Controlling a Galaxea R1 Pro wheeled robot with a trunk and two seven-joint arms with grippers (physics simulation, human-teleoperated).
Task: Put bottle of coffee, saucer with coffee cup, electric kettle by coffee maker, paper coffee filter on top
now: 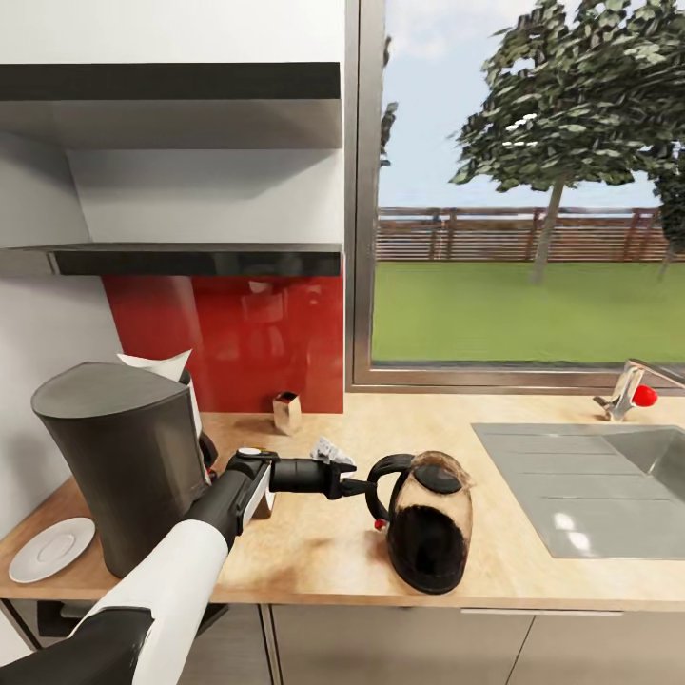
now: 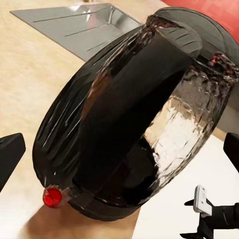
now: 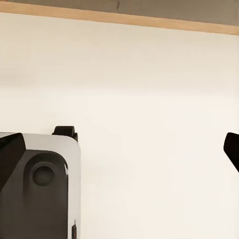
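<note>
Taking the kitchen countertop first: found the coffee maker standing at 9 o'clock in the head view. Found the electric kettle upright toward 5 o'clock, off to the maker's 3 o'clock side and apart from it. Saw the left gripper reaching in from 9 o'clock at the black loop handle, fingers spread wide and not closed on anything. Saw the right gripper likewise splayed, with nothing between the fingers, over a pale surface.

Judged the step in hand to be grasping the kettle. Best done by centring the handle loop between the fingers before closing, then keeping the body upright. Best carried toward 9 o'clock and set down just beside the maker without knocking it.

As for containers: saw no object in the visible part of the steel sink at 3 o'clock. Looked dark in the kettle's lower half; could not tell whether liquid. Bore no cup on the saucer at 8 o'clock. Glimpsed the paper coffee filter behind the maker's top; could not tell whether resting on it.
</note>
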